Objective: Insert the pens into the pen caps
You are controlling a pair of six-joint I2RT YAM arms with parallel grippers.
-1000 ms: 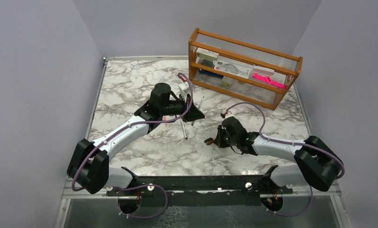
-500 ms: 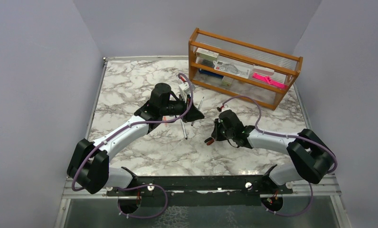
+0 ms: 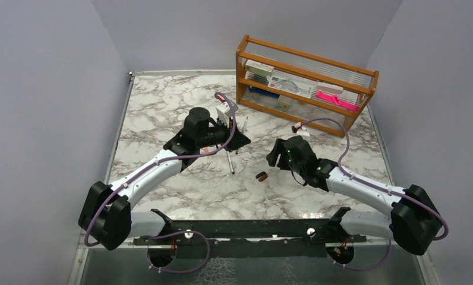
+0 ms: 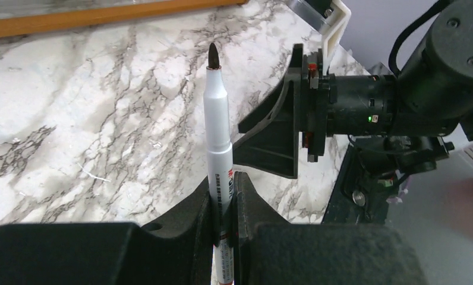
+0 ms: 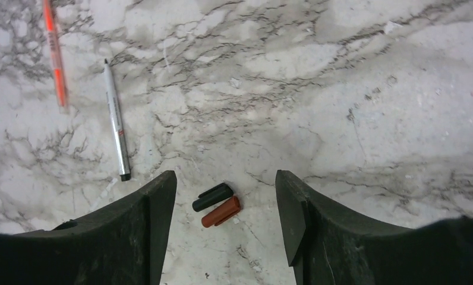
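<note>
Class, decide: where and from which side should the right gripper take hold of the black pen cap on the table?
Probably from above, jaws closing on the two ends of the black pen cap: it lies flat, one long side against the dark red cap.

Pen caps [image 5: 221, 212] right of pen [image 5: 116, 122]

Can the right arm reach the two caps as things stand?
Probably yes: the right end effector is open, and the black cap and red cap lie uncovered on the table just ahead of it.
</note>
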